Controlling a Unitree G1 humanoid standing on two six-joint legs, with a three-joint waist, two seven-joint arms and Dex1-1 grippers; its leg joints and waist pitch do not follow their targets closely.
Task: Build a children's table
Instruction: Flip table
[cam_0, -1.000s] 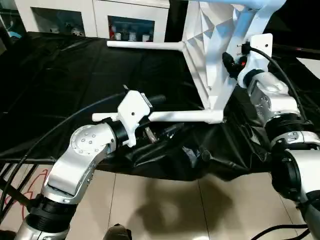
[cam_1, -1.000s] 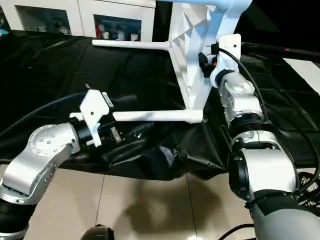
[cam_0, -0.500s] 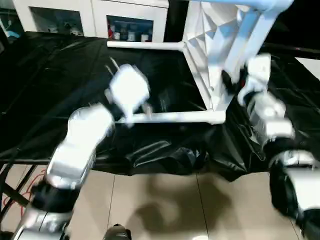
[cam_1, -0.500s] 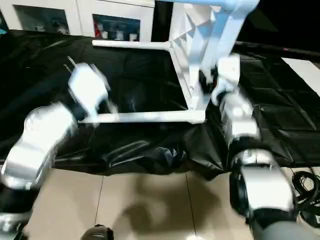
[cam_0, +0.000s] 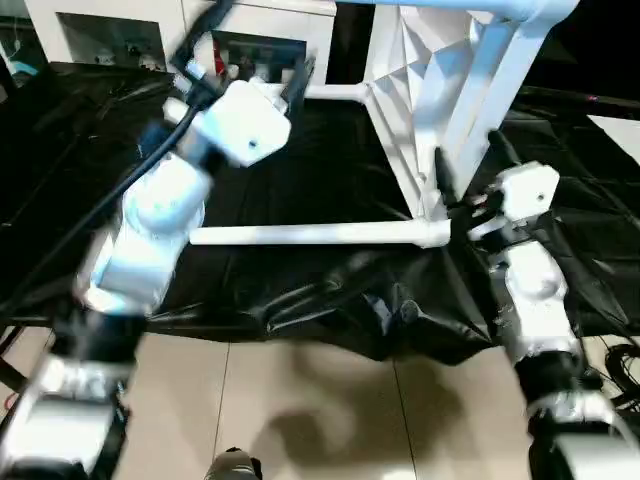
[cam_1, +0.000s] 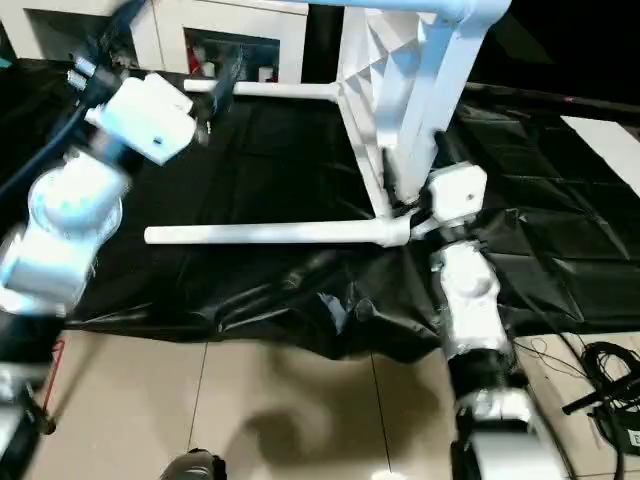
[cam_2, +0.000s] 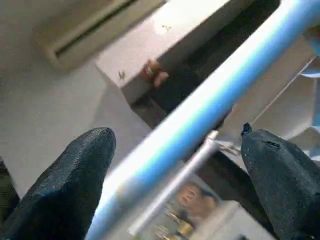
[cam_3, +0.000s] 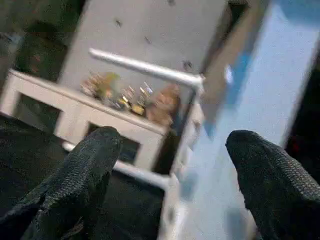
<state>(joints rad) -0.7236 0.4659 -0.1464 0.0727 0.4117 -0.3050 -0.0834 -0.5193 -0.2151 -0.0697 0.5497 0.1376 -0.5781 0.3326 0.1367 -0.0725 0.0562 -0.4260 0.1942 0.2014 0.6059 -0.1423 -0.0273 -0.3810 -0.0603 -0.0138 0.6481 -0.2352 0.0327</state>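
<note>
Standing on edge, children's table (cam_0: 430, 110) shows no legible writing.

Silver, rounded forearms, white boxy wrist housings, black cable along the left arm (cam_0: 150, 230), textured black fingers (cam_3: 90, 165).

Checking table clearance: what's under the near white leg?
Under the near leg lies crumpled black sheeting draped over the work surface, bunched below the corner socket. What the sheeting covers cannot be seen. Tiled floor shows past its edge.
</note>
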